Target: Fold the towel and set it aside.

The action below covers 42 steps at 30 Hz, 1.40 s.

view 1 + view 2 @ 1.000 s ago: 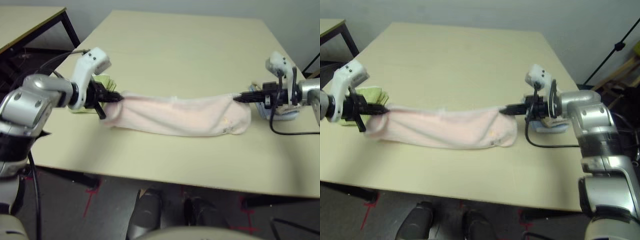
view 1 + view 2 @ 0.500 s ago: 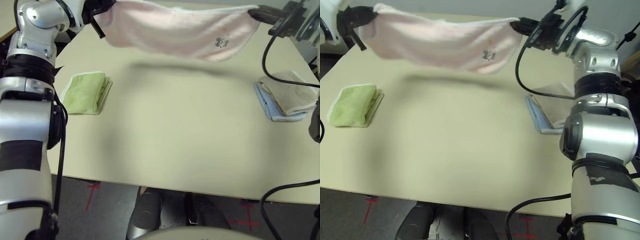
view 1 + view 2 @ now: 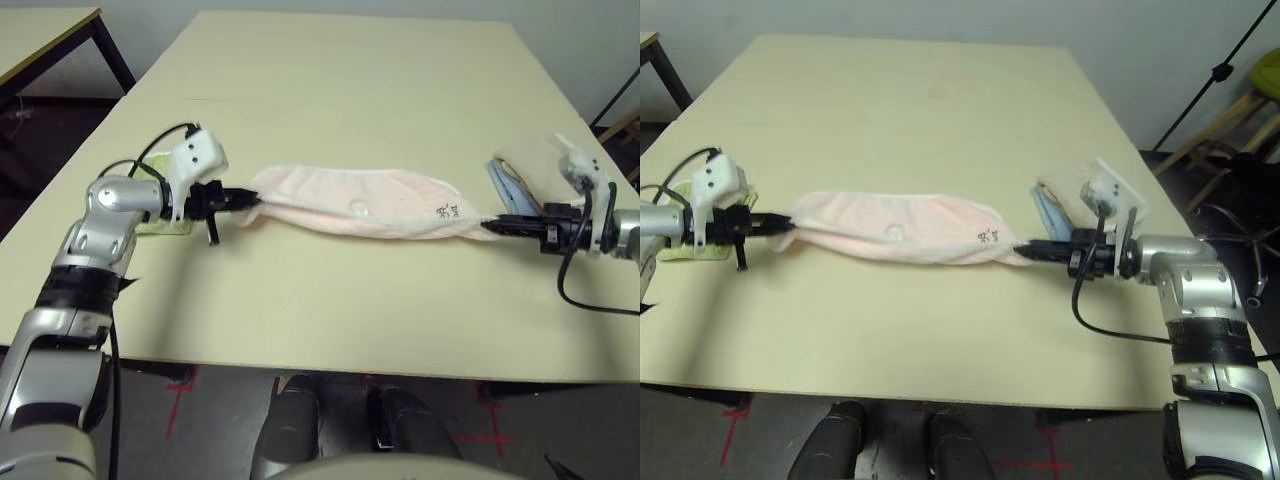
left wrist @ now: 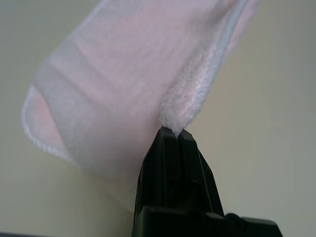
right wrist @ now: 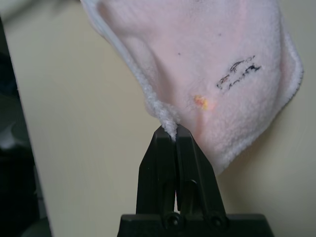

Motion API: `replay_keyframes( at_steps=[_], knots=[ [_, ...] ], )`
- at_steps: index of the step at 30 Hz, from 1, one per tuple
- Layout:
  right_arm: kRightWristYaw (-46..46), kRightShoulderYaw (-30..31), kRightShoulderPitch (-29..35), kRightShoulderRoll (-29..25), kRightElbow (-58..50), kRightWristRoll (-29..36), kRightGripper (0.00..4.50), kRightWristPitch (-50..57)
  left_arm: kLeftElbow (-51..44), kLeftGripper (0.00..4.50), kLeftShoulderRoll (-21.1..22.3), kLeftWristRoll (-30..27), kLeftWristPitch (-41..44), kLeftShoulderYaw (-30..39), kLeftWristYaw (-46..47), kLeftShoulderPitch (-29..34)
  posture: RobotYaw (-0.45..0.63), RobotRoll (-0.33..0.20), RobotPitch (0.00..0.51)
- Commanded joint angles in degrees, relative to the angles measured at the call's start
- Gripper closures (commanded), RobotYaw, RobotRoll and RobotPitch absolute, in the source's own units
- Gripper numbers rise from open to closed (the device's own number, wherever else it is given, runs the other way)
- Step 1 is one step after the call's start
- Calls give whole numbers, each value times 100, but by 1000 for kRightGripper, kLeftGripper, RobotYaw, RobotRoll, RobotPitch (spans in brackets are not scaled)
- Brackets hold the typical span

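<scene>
From the head camera I see the towel (image 3: pixel 360 202) lying stretched across the middle of the table (image 3: pixel 350 90), folded lengthwise, my left gripper (image 3: pixel 243 199) pinching one end and my right gripper (image 3: pixel 497 226) the other.

On the left wrist camera my fingers (image 4: pixel 173 163) are clamped on a fluffy edge.

On the right wrist camera the fingers (image 5: pixel 173 158) are closed on the white piping, near the dark embroidered mark (image 5: pixel 239 73)
</scene>
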Motion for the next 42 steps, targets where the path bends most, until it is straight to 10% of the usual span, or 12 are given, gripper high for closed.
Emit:
replay_keyframes(
  at_steps=[1, 20, 42],
  knots=[
    [119, 98, 355, -235, -413, -88, 4500, -126, -585, 4495, 247, -271, 588, 177, -223, 383, 192, 0, 152],
    [1209, 86, 1937, -1353, -1220, 403, 4500, -258, -1974, 4495, 1399, -987, 2171, 155, -1408, 1423, 188, 0, 160],
    [223, 645, -593, 182, 1540, -974, 4500, -2431, 2490, 4495, -180, 1177, -1073, -1039, -1843, -1943, 181, 0, 179]
  ],
)
